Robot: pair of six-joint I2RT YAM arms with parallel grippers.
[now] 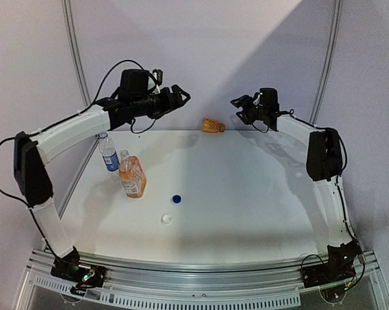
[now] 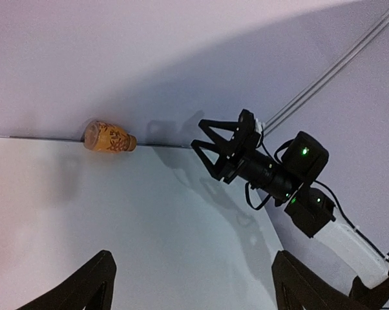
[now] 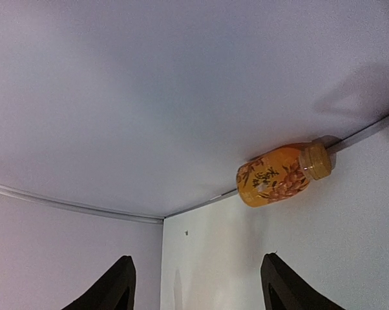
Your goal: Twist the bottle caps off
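caps off: dark blue round plastic cap, white round plastic cap loose on white table near slim clear bottle, orange flat-sided bottle | left gripper, right gripper: high, jaws spread, empty; task not yet done

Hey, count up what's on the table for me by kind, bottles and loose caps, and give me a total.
Bottles: 3, the water bottle, the orange bottle, and the small bottle lying at the far edge
Loose caps: 2, the blue cap and the white cap
Total: 5
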